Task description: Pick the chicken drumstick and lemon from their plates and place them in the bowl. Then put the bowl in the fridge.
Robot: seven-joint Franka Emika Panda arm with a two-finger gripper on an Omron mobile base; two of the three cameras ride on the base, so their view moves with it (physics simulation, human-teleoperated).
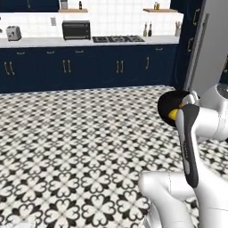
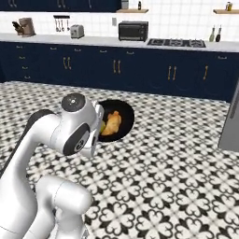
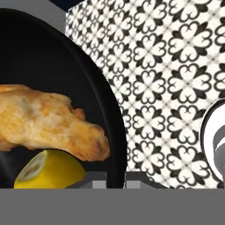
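Patterned kitchen floor beneath; the bowl [image 2: 122, 122] rides aloft, gripper [image 3: 115, 178] clamped on its rim; drumstick [image 3: 48, 123] and lemon [image 3: 50, 171] already inside; the fridge [image 1: 209, 49] still awaits nearby.

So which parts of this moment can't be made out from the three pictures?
- Lemon: a sliver in the left base view, behind the arm.
- Chicken drumstick: its left end is cut by the hand view's edge.
- Fridge: only part of the front; the frame cuts the rest.
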